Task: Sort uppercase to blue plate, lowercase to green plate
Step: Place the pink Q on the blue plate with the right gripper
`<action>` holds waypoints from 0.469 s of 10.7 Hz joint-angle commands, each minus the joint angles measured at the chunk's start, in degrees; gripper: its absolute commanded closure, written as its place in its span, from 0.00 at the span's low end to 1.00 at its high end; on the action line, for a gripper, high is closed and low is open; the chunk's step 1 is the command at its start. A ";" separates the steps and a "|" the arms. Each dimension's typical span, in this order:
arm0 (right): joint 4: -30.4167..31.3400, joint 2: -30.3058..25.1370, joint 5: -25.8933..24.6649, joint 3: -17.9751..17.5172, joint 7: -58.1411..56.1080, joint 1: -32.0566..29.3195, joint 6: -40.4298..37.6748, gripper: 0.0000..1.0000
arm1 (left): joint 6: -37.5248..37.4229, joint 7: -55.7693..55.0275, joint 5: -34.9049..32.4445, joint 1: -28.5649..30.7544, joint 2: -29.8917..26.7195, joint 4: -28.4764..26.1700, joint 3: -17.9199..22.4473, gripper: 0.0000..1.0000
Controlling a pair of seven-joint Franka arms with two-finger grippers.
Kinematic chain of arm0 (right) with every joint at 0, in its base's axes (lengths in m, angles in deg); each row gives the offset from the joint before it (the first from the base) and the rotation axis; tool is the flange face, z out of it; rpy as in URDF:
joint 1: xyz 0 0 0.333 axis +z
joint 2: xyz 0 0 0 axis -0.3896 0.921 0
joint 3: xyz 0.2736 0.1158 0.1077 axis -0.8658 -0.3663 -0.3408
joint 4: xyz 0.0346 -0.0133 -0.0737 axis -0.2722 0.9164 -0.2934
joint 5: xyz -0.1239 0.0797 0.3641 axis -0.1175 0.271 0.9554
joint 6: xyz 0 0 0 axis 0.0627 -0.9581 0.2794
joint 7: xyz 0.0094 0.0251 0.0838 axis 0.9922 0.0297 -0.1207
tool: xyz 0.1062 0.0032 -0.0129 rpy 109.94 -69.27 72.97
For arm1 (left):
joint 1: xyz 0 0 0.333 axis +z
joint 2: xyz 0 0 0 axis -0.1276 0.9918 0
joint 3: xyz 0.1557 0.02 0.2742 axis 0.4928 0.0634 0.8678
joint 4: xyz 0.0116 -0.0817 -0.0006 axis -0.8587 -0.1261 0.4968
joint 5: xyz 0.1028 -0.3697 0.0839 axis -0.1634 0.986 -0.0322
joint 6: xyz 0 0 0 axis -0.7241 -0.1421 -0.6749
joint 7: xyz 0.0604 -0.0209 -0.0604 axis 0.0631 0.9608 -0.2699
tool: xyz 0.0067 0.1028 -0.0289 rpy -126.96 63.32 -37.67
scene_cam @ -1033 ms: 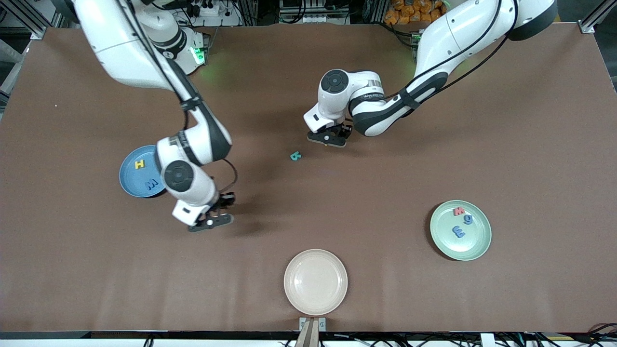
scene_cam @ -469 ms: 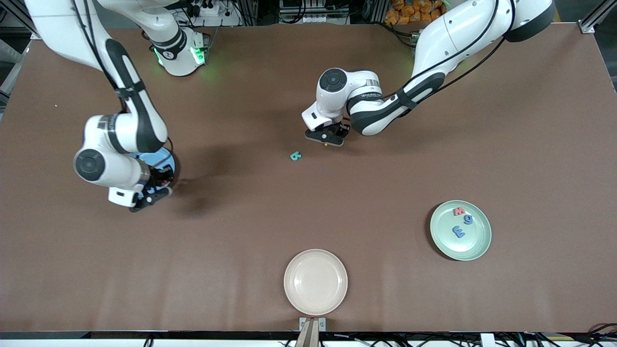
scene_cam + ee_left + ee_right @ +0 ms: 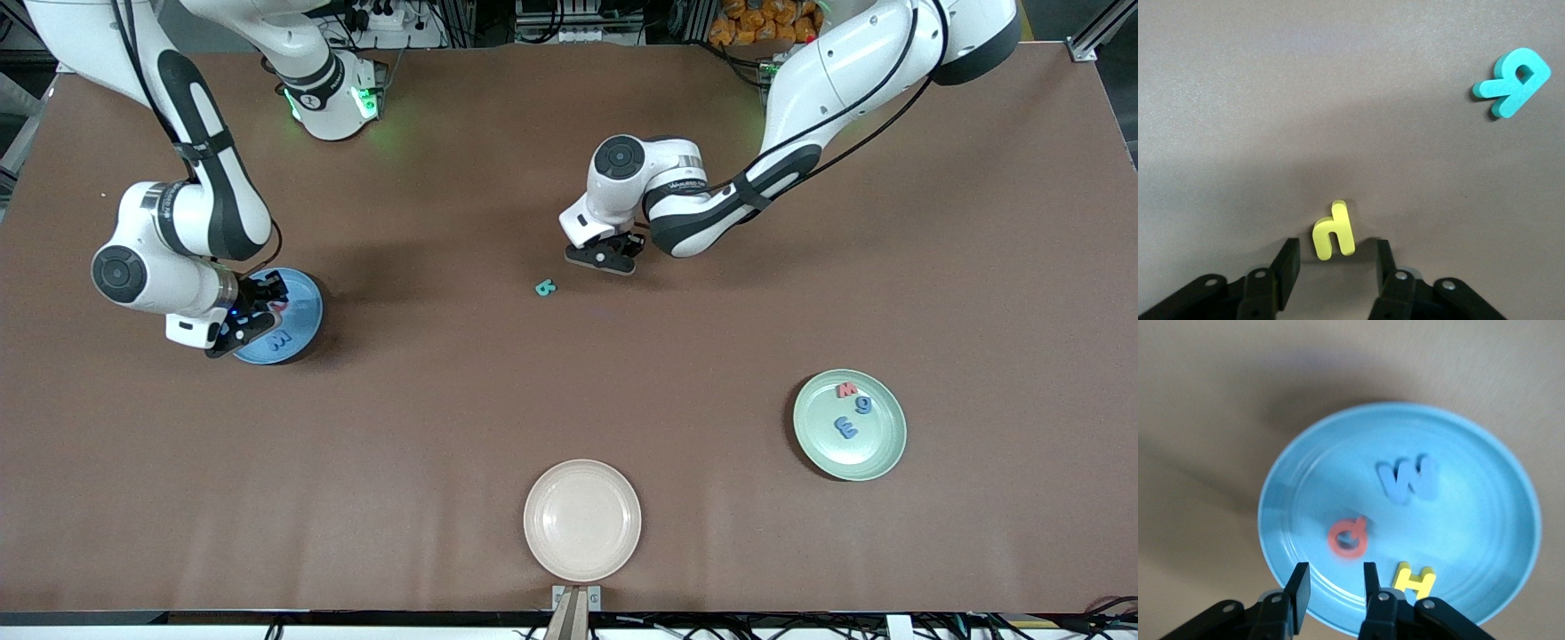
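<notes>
Uppercase letters, three on the blue plate (image 3: 1511, 487): red Q (image 3: 1349, 539), blue W (image 3: 1407, 480) and yellow H (image 3: 1414, 579) are lying flat inside it.

Right gripper (image 3: 1333, 581): hanging over the blue plate with its jaws standing a narrow gap apart and nothing between them; the red Q is lying on the plate just off the fingertips.

Left gripper (image 3: 1335, 262): hovering low over the bare table near its middle, jaws standing partly open with a tiny yellow letter (image 3: 1333, 231) lying on the table between the fingertips, the pads not touching it.

Teal letter (image 3: 545, 287): lying alone on the table near the left gripper, nearer the front camera than it.

Blue plate: sitting toward the right arm's end of the table.

Green plate (image 3: 876, 460): sitting toward the left arm's end, carrying the lowercase set, a red letter (image 3: 847, 389) and two blue letters (image 3: 845, 428).

Beige plate (image 3: 581, 520): sitting at the table's edge nearest the front camera.
</notes>
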 commanded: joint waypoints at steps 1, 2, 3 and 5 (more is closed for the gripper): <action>2.84 -1.62 0.82 -0.34 -1.26 -0.98 1.56 0.25 | 0.64 -0.74 -0.90 -0.02 0.43 0.44 0.04 0.58; 2.40 -1.79 1.08 -0.43 -0.65 -0.54 1.04 0.26 | 0.64 -0.74 -0.72 0.15 0.43 0.44 0.04 0.58; 1.96 -2.14 3.78 -0.60 1.01 0.42 0.33 0.28 | 0.64 -0.82 -0.72 0.15 0.43 0.53 0.04 0.58; 0.38 -2.85 5.92 -3.13 10.64 3.58 -0.99 0.28 | 0.64 -0.65 -0.72 0.33 0.43 0.79 0.48 0.58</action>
